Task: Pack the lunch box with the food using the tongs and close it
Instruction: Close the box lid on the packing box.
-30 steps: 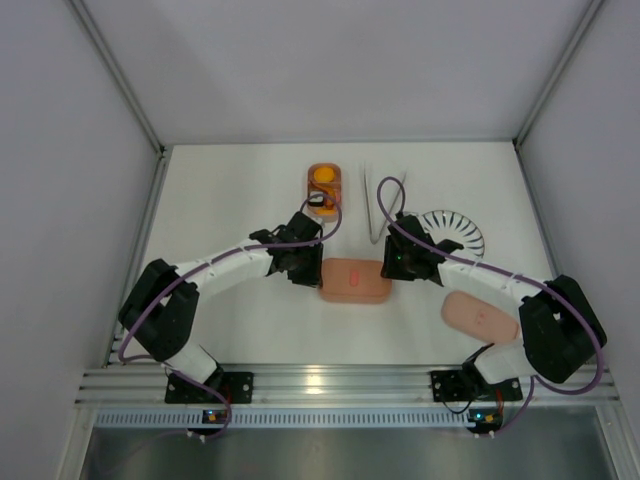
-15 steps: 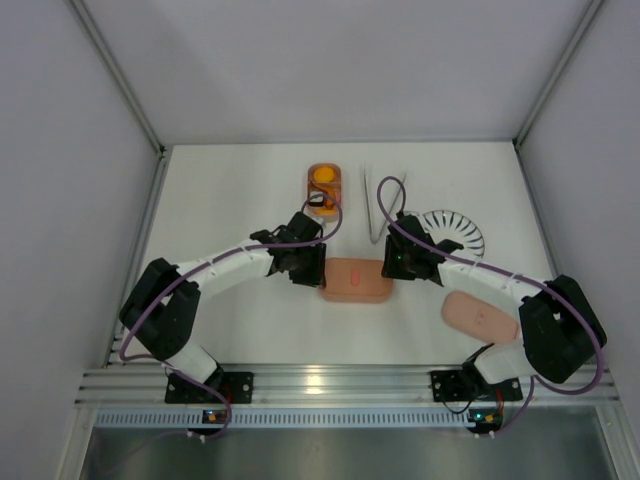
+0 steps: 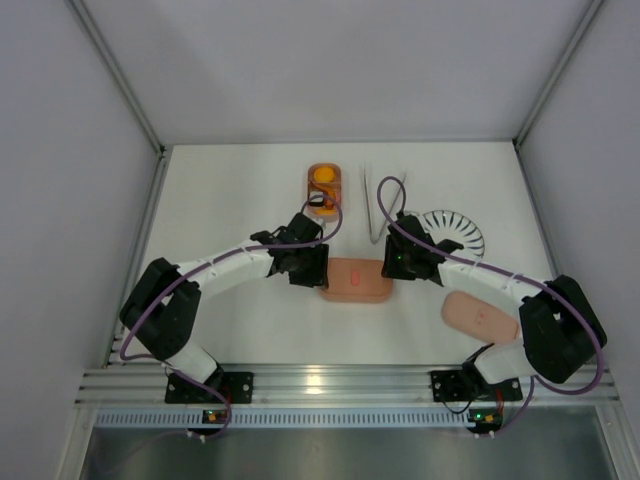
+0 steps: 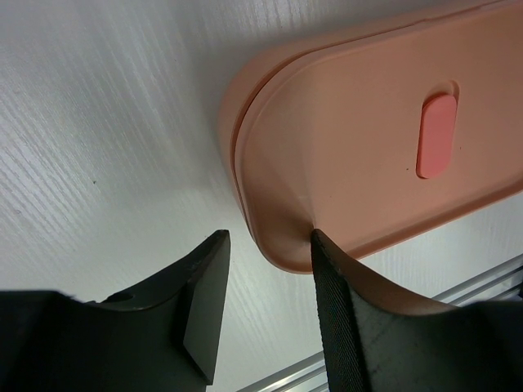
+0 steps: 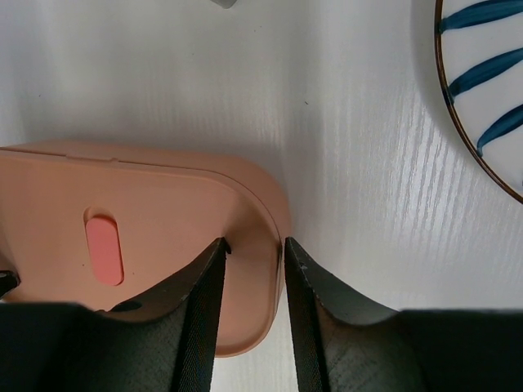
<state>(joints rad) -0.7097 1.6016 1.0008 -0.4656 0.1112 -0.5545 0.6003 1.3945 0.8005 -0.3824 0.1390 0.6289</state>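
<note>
There are 2 robot arms [image 3: 220,266] and 2 lunch boxes: 1 closed box [image 3: 355,281] at centre, 1 open box [image 3: 310,188] at 12 o'clock. 1 loose lid [image 3: 480,317] lies at 4 o'clock, plus 1 tongs [image 3: 371,200] and 1 plate [image 3: 455,232].

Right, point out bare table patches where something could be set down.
Free: back-left, between the left wall and the open orange-pink food tray; the near strip between the closed salmon-pink oval lunch box and the aluminium rail. Crowded: the middle, where left fingers and right fingers flank that box, with slim metal tongs and striped white plate behind.

plate [image 3: 468,226], tongs [image 3: 370,200] behind closed lunch box [image 3: 355,281]
</note>
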